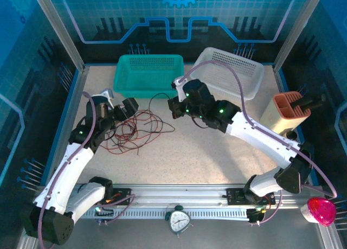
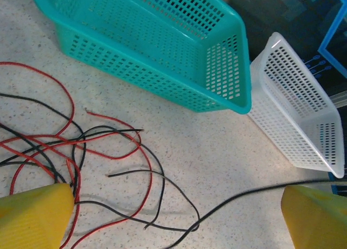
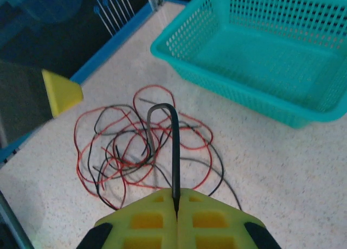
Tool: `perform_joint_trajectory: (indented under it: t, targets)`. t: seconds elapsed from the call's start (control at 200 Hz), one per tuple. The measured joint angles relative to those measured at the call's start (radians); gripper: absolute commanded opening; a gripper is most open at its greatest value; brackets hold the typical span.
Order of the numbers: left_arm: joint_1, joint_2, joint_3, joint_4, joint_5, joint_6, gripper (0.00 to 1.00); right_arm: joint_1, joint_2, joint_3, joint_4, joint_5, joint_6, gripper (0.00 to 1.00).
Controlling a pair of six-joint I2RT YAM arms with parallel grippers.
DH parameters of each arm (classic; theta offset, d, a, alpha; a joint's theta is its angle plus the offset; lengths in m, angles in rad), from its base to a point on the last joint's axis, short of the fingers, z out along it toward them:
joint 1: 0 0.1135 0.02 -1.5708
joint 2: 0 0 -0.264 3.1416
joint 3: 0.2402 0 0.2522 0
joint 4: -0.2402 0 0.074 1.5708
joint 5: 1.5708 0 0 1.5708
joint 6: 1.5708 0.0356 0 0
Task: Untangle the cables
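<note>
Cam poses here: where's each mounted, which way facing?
Top external: above and behind the bases, looking down; both arms show, left gripper and right gripper either side of the thin red and black cables.
Left wrist: low, facing the teal perforated plastic basket and white perforated plastic basket; own open yellow fingers at bottom corners.
Right wrist: angled down at the tangle; own shut yellow fingers pinch one black cable.
Shared: both wrist views hold cables and teal basket.

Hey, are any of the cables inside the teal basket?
No, the teal basket is bare inside; the cables are all out on the table beside it.
</note>
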Motion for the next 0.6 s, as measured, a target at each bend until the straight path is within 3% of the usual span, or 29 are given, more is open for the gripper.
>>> perform_joint_trajectory:
  t: [0.6]
  targets:
    - [-0.001, 0.000, 0.062, 0.061, 0.113, 0.027, 0.99, -0.100, -0.029, 0.288, -0.082, -0.060, -0.094, 0.00]
